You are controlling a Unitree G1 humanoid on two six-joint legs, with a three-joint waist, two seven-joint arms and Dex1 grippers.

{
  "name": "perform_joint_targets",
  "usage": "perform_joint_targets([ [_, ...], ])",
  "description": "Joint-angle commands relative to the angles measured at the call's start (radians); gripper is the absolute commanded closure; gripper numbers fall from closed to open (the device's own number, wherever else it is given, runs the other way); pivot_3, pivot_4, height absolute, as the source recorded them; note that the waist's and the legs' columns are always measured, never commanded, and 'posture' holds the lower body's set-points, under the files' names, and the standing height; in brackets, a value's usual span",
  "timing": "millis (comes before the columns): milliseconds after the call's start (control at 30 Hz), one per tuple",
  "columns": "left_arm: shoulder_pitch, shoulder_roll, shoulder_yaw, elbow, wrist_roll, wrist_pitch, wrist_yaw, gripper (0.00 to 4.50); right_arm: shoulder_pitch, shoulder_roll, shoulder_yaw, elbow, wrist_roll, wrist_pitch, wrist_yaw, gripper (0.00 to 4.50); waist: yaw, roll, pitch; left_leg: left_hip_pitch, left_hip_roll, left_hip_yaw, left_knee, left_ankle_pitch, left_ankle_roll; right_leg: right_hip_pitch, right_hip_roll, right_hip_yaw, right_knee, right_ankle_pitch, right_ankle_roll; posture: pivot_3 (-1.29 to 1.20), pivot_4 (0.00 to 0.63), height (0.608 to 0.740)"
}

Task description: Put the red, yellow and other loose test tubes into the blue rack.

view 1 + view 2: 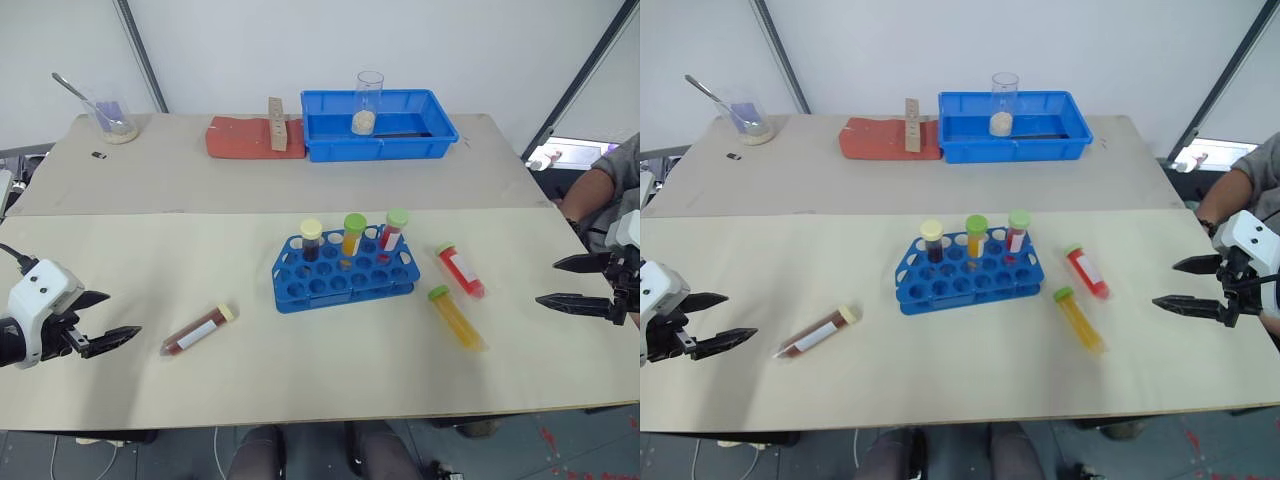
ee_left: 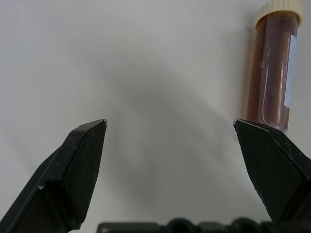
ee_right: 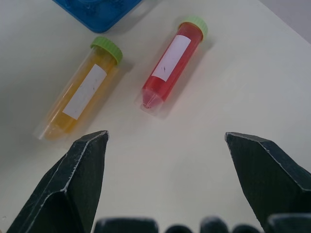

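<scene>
While both grippers are held wide apart and empty over the tabletop's side edges, the left gripper (image 1: 112, 318) near the brown tube (image 1: 199, 329) and the right gripper (image 1: 566, 282) by the yellow tube (image 1: 456, 318) and red tube (image 1: 460, 270), all three tubes are seen lying flat. Farther back, at mid-table, the blue rack (image 1: 344, 276) is seen with three capped tubes upright in its far row, and a blue tray (image 1: 378, 126) is set near the far edge.

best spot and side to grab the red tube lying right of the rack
Grip the red tube across its straight labelled middle, coming from above with the open right gripper, probably fingers crosswise. It lies flat, apart from the yellow tube and the blue rack.
</scene>
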Motion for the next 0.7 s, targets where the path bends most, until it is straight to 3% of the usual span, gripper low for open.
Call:
perform_joint_targets([
  [33, -0.016, 0.026, 0.010, -0.011, -0.002, 0.016, -0.019, 0.00, -0.014, -0.003, -0.024, 0.019, -0.004, -0.028, 0.014, 0.22, 0.000, 0.000, 0.000, 0.000, 0.000, 0.000, 0.000, 0.000, 0.000, 0.000, 0.000, 0.000, 0.000, 0.000, 0.000, 0.00, 0.150, 0.740],
  [500, -0.065, -0.033, 0.025, -0.002, -0.003, -0.046, -0.036, 0.00, -0.057, 0.029, -0.018, 0.060, -0.019, -0.069, 0.007, 0.22, -0.002, 0.000, 0.000, 0.005, 0.000, 0.000, 0.000, 0.000, 0.000, 0.000, 0.001, 0.001, 0.010, -0.003, -0.004, 0.00, 0.150, 0.740],
  [700, -0.154, -0.092, -0.001, -0.132, -0.131, 0.072, 0.003, 0.00, -0.107, 0.045, -0.016, -0.008, 0.013, 0.022, -0.001, 0.22, -0.001, 0.000, 0.000, 0.006, -0.001, 0.000, 0.001, 0.001, -0.001, 0.001, 0.001, 0.001, 0.013, -0.003, -0.004, 0.00, 0.150, 0.740],
])
